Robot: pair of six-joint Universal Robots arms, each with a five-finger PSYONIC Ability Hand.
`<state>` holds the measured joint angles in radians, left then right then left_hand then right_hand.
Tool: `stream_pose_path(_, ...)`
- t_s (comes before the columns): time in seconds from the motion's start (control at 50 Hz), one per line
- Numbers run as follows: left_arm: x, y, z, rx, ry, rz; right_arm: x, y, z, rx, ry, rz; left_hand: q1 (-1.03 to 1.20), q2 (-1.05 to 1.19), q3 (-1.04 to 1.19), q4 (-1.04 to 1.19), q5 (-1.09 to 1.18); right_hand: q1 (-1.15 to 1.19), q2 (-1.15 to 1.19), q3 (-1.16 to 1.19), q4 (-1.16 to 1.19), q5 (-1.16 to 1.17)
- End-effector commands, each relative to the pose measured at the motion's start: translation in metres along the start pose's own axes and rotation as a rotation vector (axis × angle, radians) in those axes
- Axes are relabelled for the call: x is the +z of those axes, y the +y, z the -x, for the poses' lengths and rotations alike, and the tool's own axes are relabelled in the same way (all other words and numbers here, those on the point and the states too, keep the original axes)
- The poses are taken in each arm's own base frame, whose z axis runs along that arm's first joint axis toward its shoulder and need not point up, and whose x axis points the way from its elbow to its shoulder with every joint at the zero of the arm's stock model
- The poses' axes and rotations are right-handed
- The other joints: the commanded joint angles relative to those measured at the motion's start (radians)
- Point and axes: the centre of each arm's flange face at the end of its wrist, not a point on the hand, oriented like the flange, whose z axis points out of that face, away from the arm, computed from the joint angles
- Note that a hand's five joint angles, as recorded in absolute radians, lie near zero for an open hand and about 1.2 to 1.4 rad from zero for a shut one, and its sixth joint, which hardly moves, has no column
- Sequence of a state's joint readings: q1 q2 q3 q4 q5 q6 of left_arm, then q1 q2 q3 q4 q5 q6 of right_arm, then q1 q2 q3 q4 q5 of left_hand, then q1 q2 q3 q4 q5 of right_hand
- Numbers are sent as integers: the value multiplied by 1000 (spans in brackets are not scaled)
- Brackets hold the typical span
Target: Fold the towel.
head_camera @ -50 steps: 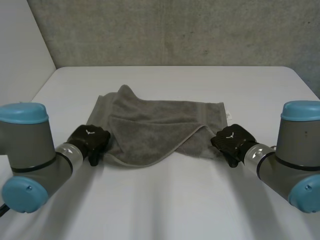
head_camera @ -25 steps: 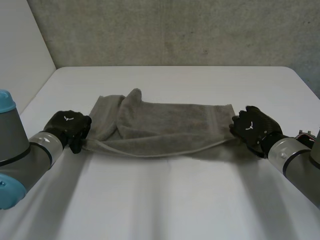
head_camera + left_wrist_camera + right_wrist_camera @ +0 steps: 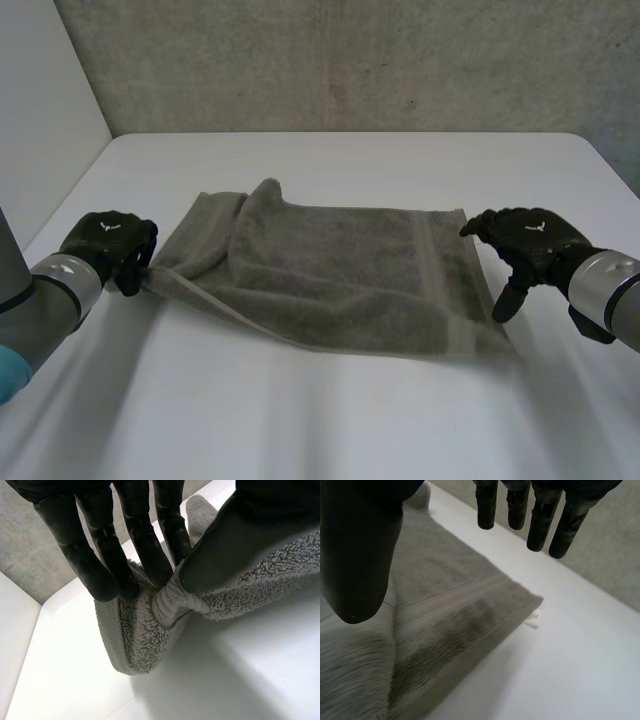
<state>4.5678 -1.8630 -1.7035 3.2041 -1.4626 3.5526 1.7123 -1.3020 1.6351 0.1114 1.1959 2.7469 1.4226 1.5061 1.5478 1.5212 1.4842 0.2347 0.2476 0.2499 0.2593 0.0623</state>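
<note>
The right hand (image 3: 530, 236) has released the towel (image 3: 330, 270), fingers (image 3: 540, 525) spread beside it; left hand (image 3: 108, 238) pinches its corner.

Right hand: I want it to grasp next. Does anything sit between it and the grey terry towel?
Nothing visible does. The open black right hand hovers at the right edge of the grey terry towel; the black left hand pinches the opposite end.

Left hand (image 3: 108, 240) pinches thumb against fingers; right hand (image 3: 527, 238) hangs, fingers straight.
</note>
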Motion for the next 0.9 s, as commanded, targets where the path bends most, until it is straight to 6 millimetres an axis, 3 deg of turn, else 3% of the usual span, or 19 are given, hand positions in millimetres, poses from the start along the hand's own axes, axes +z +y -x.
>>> stream_pose_path(0.02,1,0,4,-6,-12,1,6,17,6,23,-35,70,-26,-110,-152,-125,-262,-18,-31,-33,-42,-20)
stream_pose_path(0.26,-1,1,2,-4,-4,4,2,33,16,34,-63,121,-26,-110,-152,-125,-262,-23,-36,-39,-48,-26)
stream_pose_path(0.46,0,1,4,-7,-9,3,-41,39,35,-28,-57,103,-26,-110,-152,-125,-262,-18,-31,-33,-42,-20)
stream_pose_path(0.62,0,1,2,-7,-6,4,-58,51,39,-26,-46,129,-26,-110,-152,-125,-262,-3,-16,-18,-27,-5)
stream_pose_path(0.76,-1,1,0,-5,-1,3,-55,61,42,-46,-41,125,-26,-110,-152,-125,-262,9,-4,-6,-16,7)
stream_pose_path(0.9,-1,1,0,-5,0,3,-37,72,41,-70,-18,85,-26,-110,-152,-125,-262,117,104,102,93,115)
